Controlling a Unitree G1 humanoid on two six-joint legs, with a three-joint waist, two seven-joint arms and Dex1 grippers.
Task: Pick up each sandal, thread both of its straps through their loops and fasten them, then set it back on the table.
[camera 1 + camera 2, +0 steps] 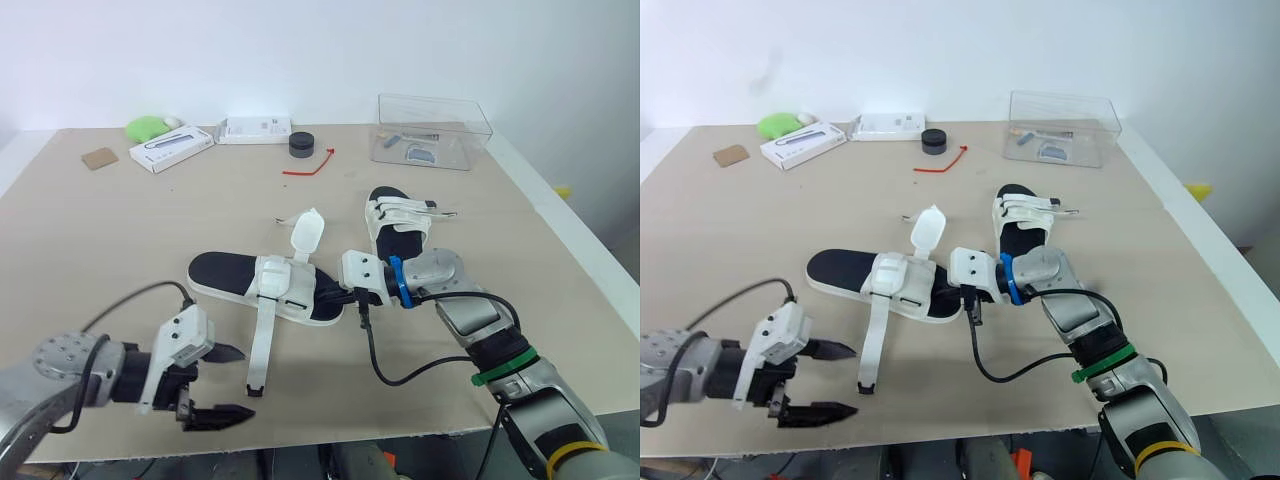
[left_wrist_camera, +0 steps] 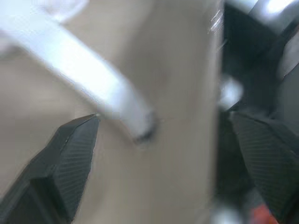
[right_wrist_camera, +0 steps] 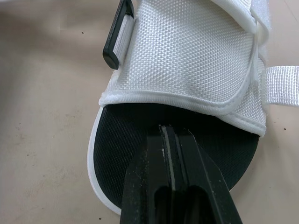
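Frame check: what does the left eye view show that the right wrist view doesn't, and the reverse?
Left eye view: the open left gripper beside the loose strap of the near sandal, the far sandal, and the clear box at the back of the table. Right wrist view: the right gripper, fingers shut, over the black footbed, with the woven upper and black loop up close. Both: the near sandal lying on the table.

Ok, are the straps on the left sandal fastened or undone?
Undone: the long strap trails loose across the table; the short strap sticks up free.
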